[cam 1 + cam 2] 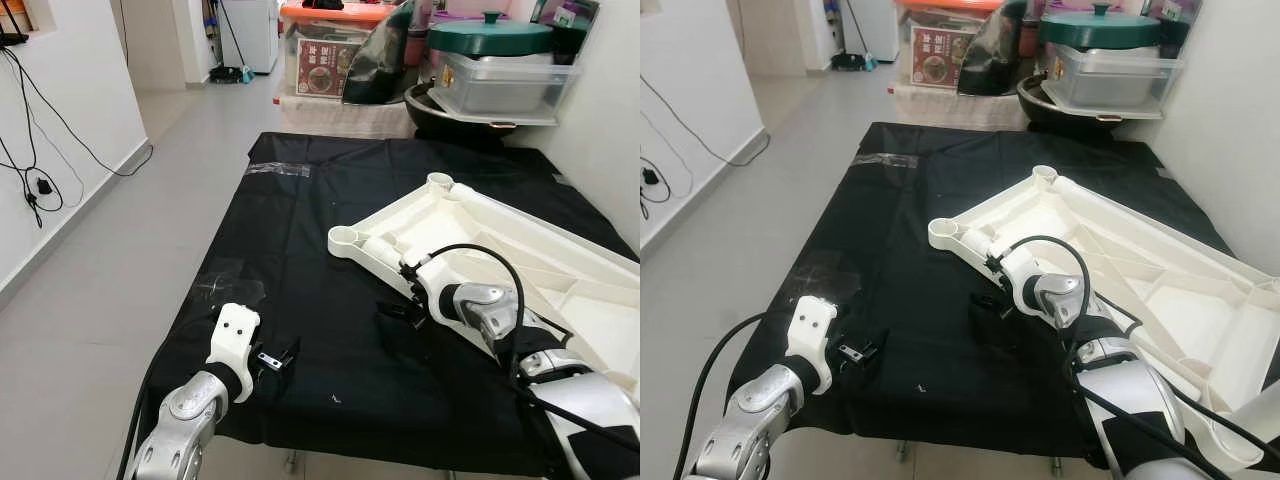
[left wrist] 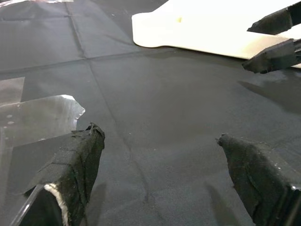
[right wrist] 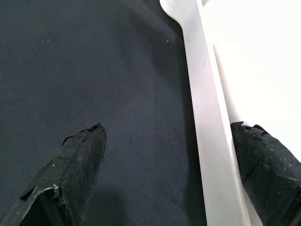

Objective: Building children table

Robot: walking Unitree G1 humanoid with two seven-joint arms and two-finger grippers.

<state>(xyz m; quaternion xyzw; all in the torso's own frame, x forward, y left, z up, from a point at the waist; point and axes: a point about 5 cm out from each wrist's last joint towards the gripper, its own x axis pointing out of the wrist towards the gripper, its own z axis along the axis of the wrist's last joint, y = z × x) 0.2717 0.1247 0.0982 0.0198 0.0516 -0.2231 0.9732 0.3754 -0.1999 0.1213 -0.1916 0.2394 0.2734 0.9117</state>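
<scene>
Right gripper [image 3: 164,174] astride tabletop [image 3: 207,117] edge

1. I see the worktop [image 1: 300,300] straight ahead, with the upturned table top [image 1: 520,250] lying on its right half.
2. My right hand [image 1: 400,310] sits over the worktop just beside the table top's near left edge, fingers spread astride that edge.
3. My left hand [image 1: 280,358] hangs over the worktop's near left corner, well apart from the right hand, fingers spread.
4. A patch of tape [image 1: 228,283] lies just beyond the left hand; another tape strip [image 1: 277,169] lies far beyond it.
5. Storage bins [image 1: 500,80] stand on a cloth-covered stand beyond the worktop, far ahead of both hands.
</scene>
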